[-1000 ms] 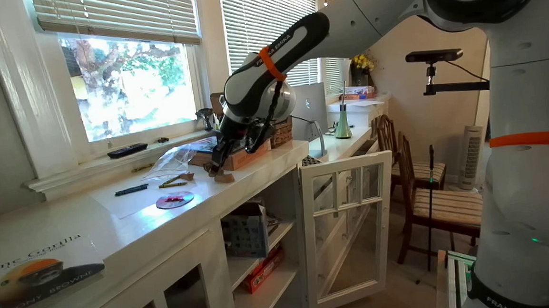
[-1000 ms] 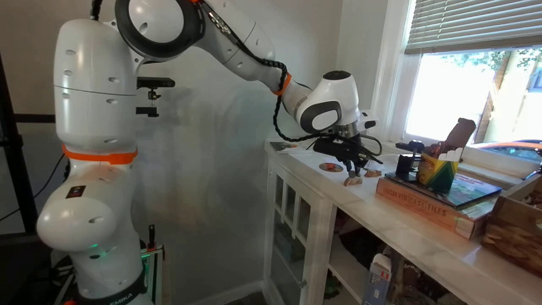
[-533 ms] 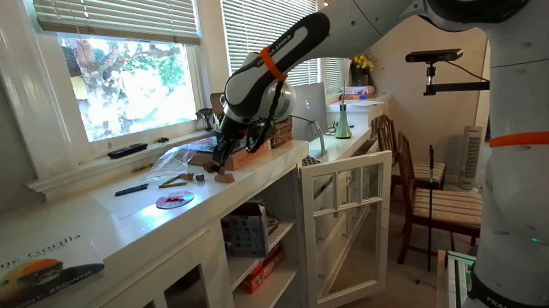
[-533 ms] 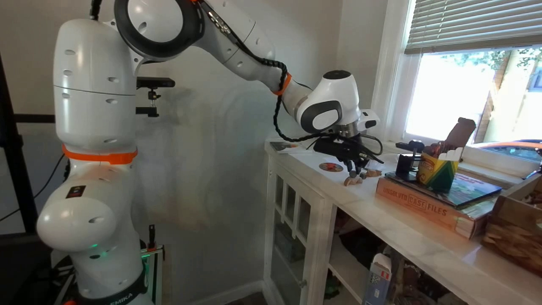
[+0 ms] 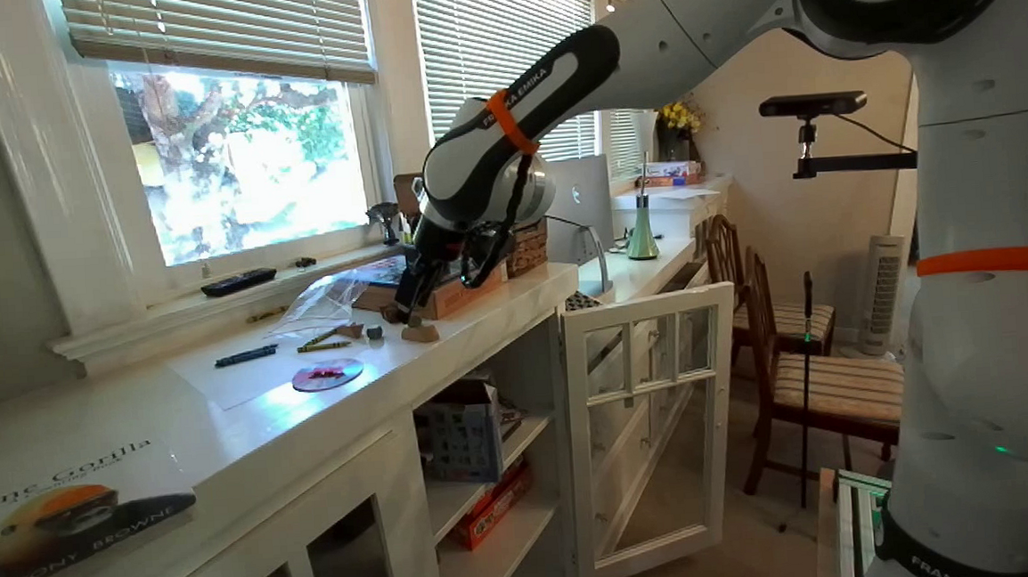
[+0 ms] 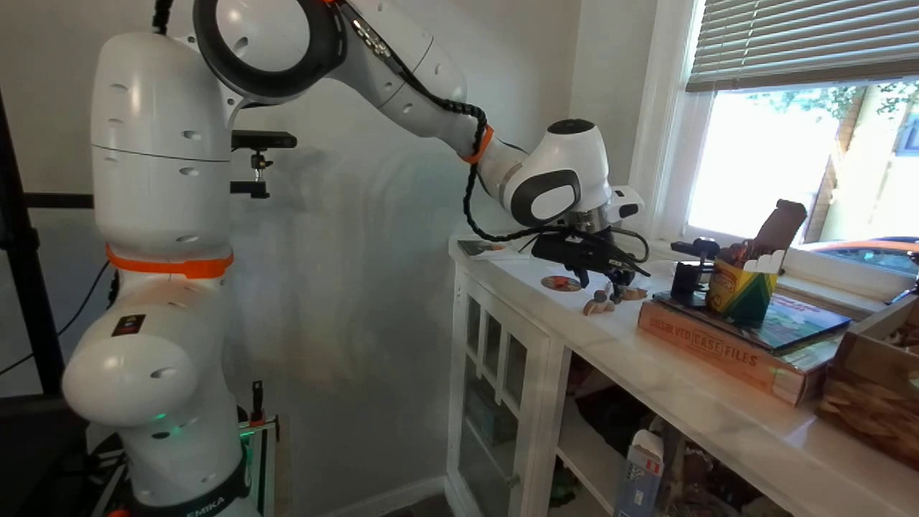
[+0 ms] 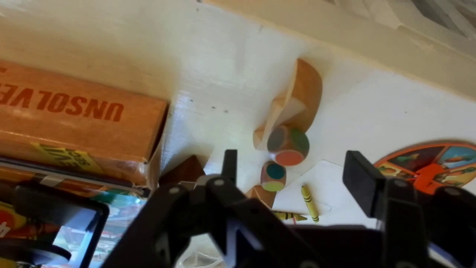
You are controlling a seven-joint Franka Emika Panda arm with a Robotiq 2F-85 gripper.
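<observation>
My gripper [image 7: 293, 173] stands open low over the white counter, its fingers wide apart and holding nothing. In the wrist view a wooden die [image 7: 288, 147] with grey, green and orange dots lies ahead of the gap, blurred and overlapping a curved wooden piece [image 7: 310, 87]; what it rests on I cannot tell. A smaller-looking die [image 7: 273, 176] with teal and yellow-green dots sits beside it, within the finger span. Near it are a brown wooden piece [image 7: 264, 195] and a yellow crayon [image 7: 310, 203]. Both exterior views show the gripper [image 6: 600, 287] just above these pieces.
An orange box [image 6: 711, 341] carries a crayon box [image 6: 743, 291] and a black stand. A picture disc [image 5: 327, 375], dark crayons [image 5: 246, 356], a plastic bag [image 5: 323, 305] and a book [image 5: 73, 521] lie along the counter. Below, a glass cabinet door [image 5: 582, 454] hangs open.
The fingers have spread from close together to wide apart. A small grey-looking die has come into sight on the counter beside the fingertips. The arm has hardly moved.
</observation>
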